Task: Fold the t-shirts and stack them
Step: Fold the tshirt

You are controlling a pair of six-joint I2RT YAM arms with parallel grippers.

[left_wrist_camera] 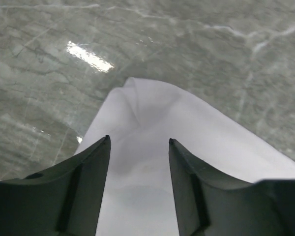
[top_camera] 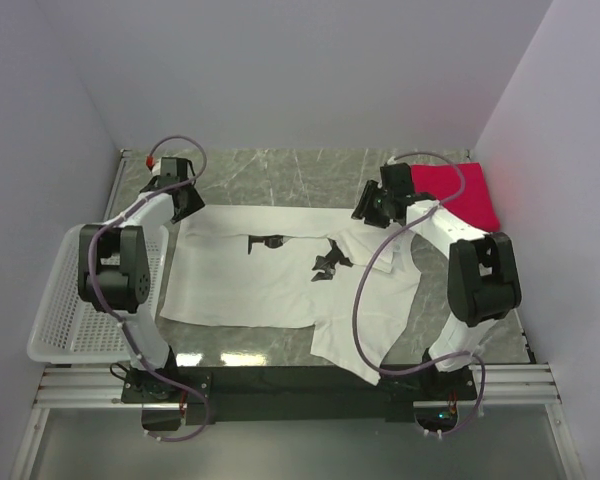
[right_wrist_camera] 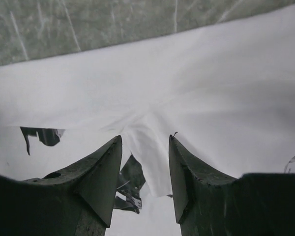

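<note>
The white t-shirt (top_camera: 280,285) lies spread across the marble table, black print (top_camera: 329,262) facing up and its right side folded over in a rumpled layer. The red t-shirt (top_camera: 462,190) sits folded square at the back right. My left gripper (top_camera: 187,207) is at the white shirt's far left corner. In the left wrist view, the left gripper (left_wrist_camera: 139,140) is open with that white corner (left_wrist_camera: 152,113) below the gap. My right gripper (top_camera: 366,213) hovers over the shirt's far right edge. Seen from the right wrist, the right gripper (right_wrist_camera: 145,137) is open, straddling a raised cloth ridge (right_wrist_camera: 150,147).
A white mesh basket (top_camera: 65,320) stands on the table's left side beside the left arm. Bare marble (top_camera: 280,172) runs behind the shirt up to the back wall. Walls close in on the left, back and right. A metal rail (top_camera: 300,385) carries both arm bases.
</note>
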